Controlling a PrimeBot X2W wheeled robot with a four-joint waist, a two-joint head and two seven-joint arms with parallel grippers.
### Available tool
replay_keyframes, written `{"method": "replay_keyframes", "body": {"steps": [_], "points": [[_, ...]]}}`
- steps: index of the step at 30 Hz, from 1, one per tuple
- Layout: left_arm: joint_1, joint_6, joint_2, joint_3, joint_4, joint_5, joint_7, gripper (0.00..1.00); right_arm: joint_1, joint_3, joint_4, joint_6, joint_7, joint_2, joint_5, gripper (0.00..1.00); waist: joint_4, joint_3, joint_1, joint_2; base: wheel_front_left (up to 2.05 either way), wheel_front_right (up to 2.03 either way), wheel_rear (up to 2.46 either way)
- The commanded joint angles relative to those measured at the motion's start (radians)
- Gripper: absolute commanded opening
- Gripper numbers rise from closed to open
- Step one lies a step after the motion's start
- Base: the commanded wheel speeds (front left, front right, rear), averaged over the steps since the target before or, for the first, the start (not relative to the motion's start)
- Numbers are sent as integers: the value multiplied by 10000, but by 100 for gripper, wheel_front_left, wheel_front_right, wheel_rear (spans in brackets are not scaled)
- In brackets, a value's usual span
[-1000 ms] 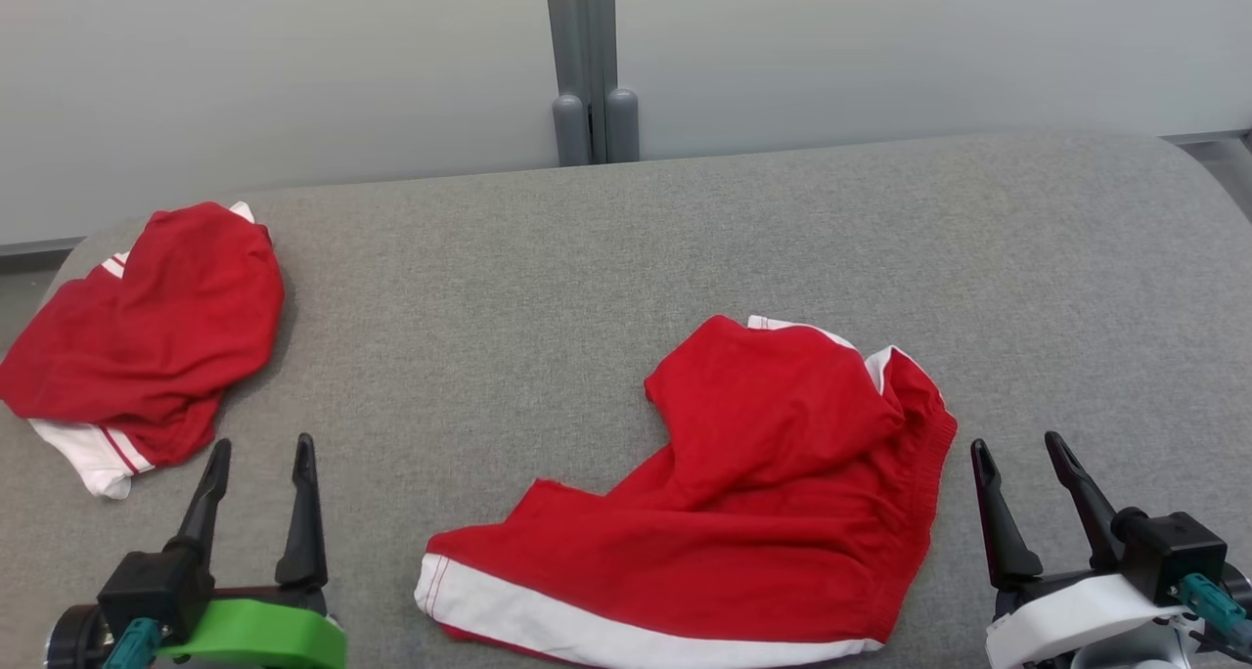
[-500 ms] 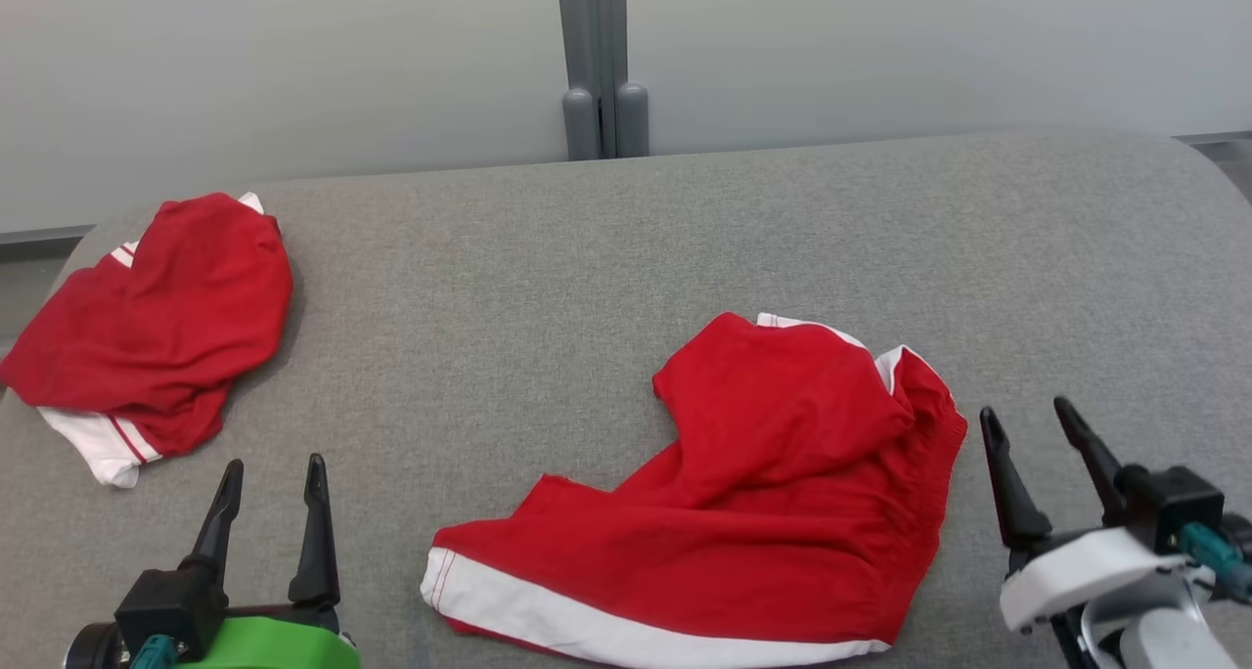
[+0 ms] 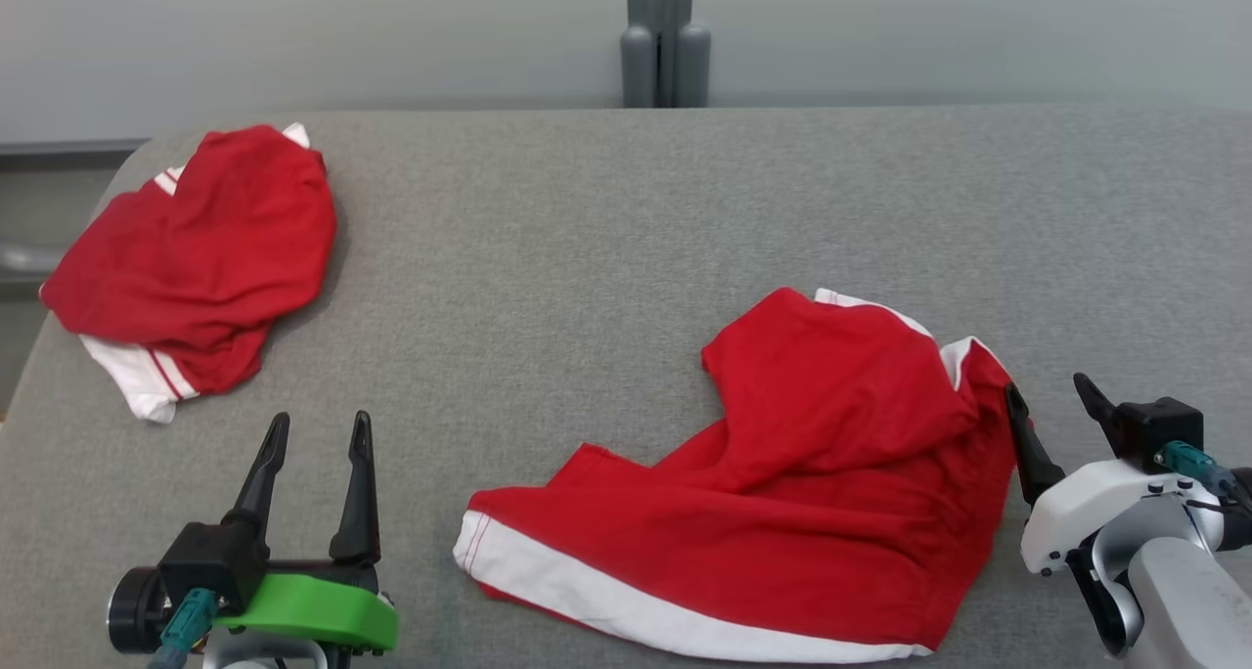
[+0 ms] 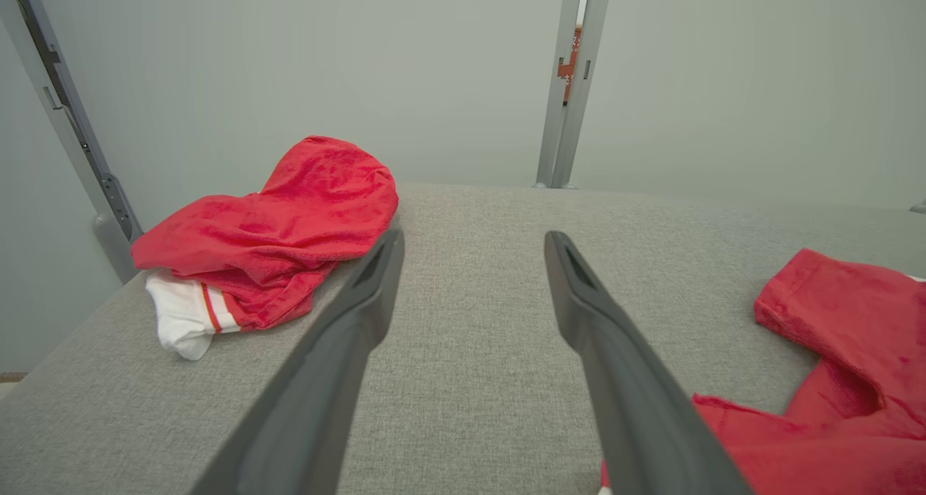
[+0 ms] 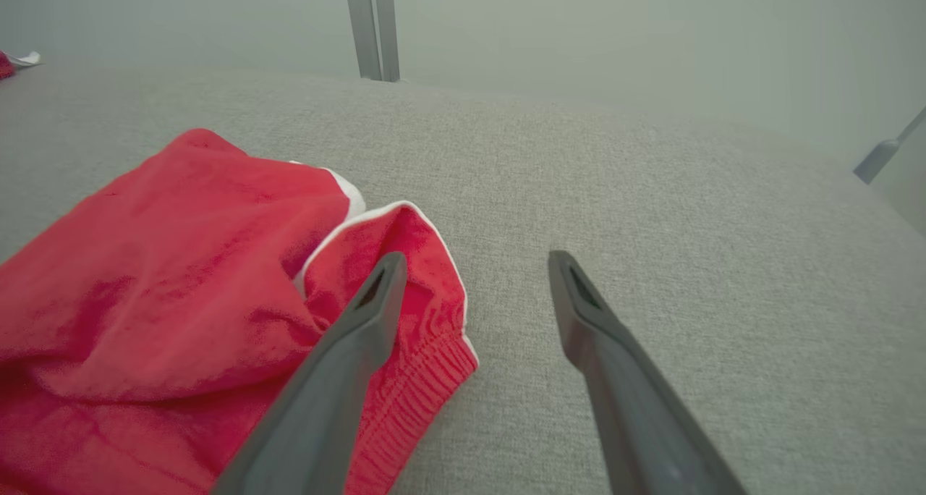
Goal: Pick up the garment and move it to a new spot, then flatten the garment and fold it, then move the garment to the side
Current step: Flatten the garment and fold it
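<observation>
The red shorts (image 3: 822, 473) lie crumpled on the near right part of the grey fabric-covered table (image 3: 587, 239). 1 leg stretches left with its white hem band nearest the robot, and the elastic waistband is bunched at the right edge. The right pincer (image 3: 1045, 387) stands empty at that waistband, its 2 fingers wide apart. In the right wrist view 1 finger overlies the ribbed red edge and the other bare table; whether it touches the cloth I cannot tell. It seems lined up so that closing would take the waistband, a thick, firm edge to lift by. The left pincer (image 3: 321, 419), also spread and empty, hangs over bare table well left of the shorts, probably waiting its turn. A second pair of red shorts (image 3: 196, 258) is heaped at the far left corner. Both garments lie loose on the fabric, in no bin or basket
</observation>
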Motion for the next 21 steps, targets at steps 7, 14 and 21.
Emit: {"method": "replay_keyframes", "body": {"steps": [7, 14, 21], "points": [[-381, -41, -58, -224, 42, 30, -4, 100, -696, 467, 1873, -1, -30, 62, 551, 100, 638, 579, 0, 0, 0, 0, 0], [-536, -44, -89, -399, 125, -35, -4, 100, -1405, 882, 2221, -1, -30, -259, 943, 0, 723, 628, 0, 0, 0, 0, 0], [-648, -44, -126, -646, 231, -142, -4, 100, -2672, 715, 2210, -2, -30, -776, 1059, 0, 900, 542, 0, 0, 0, 0, 0]]}}
